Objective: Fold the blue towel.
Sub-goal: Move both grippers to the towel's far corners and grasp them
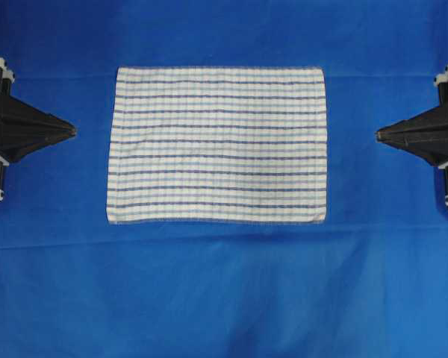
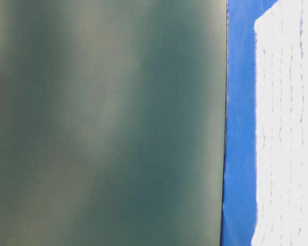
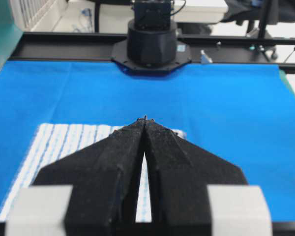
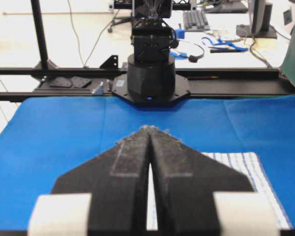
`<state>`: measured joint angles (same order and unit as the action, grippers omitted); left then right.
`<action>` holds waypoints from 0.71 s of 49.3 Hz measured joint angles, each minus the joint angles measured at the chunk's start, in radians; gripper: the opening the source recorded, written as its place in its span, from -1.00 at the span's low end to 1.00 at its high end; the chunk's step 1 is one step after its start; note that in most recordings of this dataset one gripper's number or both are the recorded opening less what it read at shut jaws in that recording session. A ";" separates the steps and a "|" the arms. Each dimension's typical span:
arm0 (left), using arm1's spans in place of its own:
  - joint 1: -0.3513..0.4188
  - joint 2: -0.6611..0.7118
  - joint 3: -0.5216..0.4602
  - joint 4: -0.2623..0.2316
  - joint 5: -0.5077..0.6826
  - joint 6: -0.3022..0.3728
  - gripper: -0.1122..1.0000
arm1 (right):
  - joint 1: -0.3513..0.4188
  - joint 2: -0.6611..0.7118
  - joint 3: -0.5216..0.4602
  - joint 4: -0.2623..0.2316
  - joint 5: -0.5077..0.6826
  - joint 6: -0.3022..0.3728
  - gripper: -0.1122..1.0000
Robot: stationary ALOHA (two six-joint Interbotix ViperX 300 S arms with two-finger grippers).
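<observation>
Both arms are parked at the sides. The black left gripper (image 1: 73, 131) has its jaws pinched together at the tips with nothing in them, and the black right gripper (image 1: 378, 135) is the same, closed and empty. Each points inward at the rectangular white woven blue towel with thin blue stripes (image 1: 218, 145), which lies flat and fully spread between them, clear of both tips, on the big plain solid-blue tablecloth (image 1: 224, 298).

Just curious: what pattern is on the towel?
White with thin dark- and light-blue stripes; clearest from overhead.
</observation>
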<state>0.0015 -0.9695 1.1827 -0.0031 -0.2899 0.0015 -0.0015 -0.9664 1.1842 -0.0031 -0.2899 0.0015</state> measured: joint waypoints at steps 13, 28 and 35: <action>0.008 0.015 0.000 -0.025 -0.002 -0.009 -0.80 | -0.038 0.008 -0.020 0.002 0.043 0.011 -0.80; 0.153 0.121 0.023 -0.031 -0.012 -0.017 -0.79 | -0.216 0.091 -0.021 0.002 0.094 0.061 -0.80; 0.241 0.209 0.043 -0.032 -0.058 -0.037 -0.69 | -0.314 0.184 -0.021 0.002 0.094 0.084 -0.79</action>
<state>0.2424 -0.7609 1.2257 -0.0353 -0.3482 -0.0353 -0.3160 -0.7823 1.1628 -0.0015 -0.1963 0.0859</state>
